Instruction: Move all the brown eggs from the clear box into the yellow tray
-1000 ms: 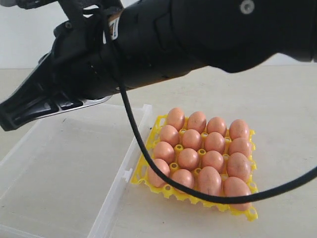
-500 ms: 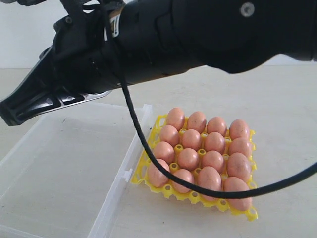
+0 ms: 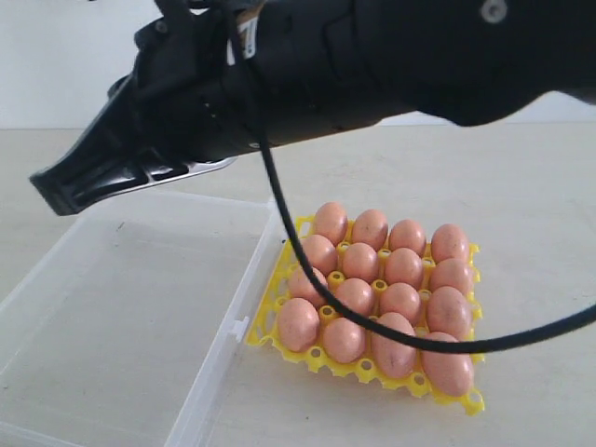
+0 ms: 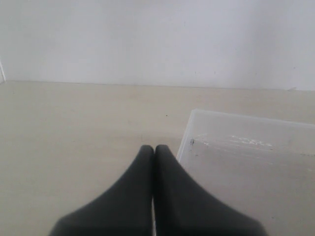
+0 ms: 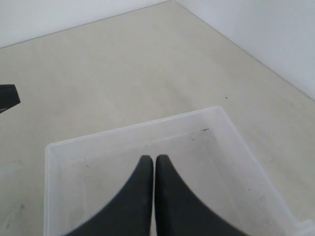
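Several brown eggs [image 3: 355,296] fill the cups of the yellow tray [image 3: 475,402], which stands right of the clear box [image 3: 112,317]. No egg shows inside the box. In the exterior view my right arm reaches across the top, and its gripper [image 3: 44,191] hangs shut and empty above the box's far left side. The right wrist view shows that gripper [image 5: 154,158] with its fingers pressed together over the bare box floor [image 5: 98,162]. My left gripper [image 4: 154,147] is shut on nothing, low over the table beside a corner of the box [image 4: 246,162].
A thick black cable [image 3: 307,270] loops down from the right arm across the front of the tray. Pale tabletop [image 3: 531,186] lies all round box and tray, with a white wall behind. A dark tip [image 5: 7,97] shows at the edge of the right wrist view.
The right arm and its shut gripper have drifted right and slightly up above the box. The cable loop has shifted right over the eggs. Eggs, tray and box have stayed put.
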### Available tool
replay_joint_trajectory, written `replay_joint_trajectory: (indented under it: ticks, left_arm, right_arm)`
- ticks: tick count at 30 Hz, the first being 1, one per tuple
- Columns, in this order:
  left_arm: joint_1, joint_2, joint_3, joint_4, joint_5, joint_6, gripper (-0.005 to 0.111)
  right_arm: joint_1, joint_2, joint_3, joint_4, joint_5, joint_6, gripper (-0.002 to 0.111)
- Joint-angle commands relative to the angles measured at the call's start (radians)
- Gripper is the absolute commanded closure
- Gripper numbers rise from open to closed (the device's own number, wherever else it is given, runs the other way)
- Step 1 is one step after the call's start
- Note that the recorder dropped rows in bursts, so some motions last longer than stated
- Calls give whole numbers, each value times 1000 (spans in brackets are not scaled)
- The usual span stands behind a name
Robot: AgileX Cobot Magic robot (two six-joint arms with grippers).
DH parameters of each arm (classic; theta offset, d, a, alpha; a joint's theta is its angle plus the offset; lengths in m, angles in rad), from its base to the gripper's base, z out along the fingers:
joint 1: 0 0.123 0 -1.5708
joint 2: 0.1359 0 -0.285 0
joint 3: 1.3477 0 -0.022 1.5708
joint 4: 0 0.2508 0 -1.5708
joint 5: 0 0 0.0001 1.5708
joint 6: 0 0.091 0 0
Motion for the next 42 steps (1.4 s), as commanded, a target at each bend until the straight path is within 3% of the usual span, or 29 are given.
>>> replay_joint_trajectory:
  ticks: [1, 6, 17, 29, 33, 42]
  left_arm:
    - [1, 3, -4, -5, 0, 1, 111]
    - [1, 3, -4, -5, 0, 1, 111]
    - [1, 3, -4, -5, 0, 1, 111]
    - [1, 3, -4, -5, 0, 1, 111]
    - [1, 3, -4, -5, 0, 1, 111]
    - [1, 3, -4, -5, 0, 1, 111]
  right_arm:
    - [-46, -86, 64, -23, -5, -6, 107]
    - [-128, -223, 183, -23, -5, -6, 107]
    - [-482, -663, 601, -17, -5, -6, 107]
    - [-502, -1095, 938, 54, 9, -2, 107]
    - [-650, -1239, 1003, 55, 118, -2, 107]
    - [-801, -1408, 1035, 55, 178, 1, 107]
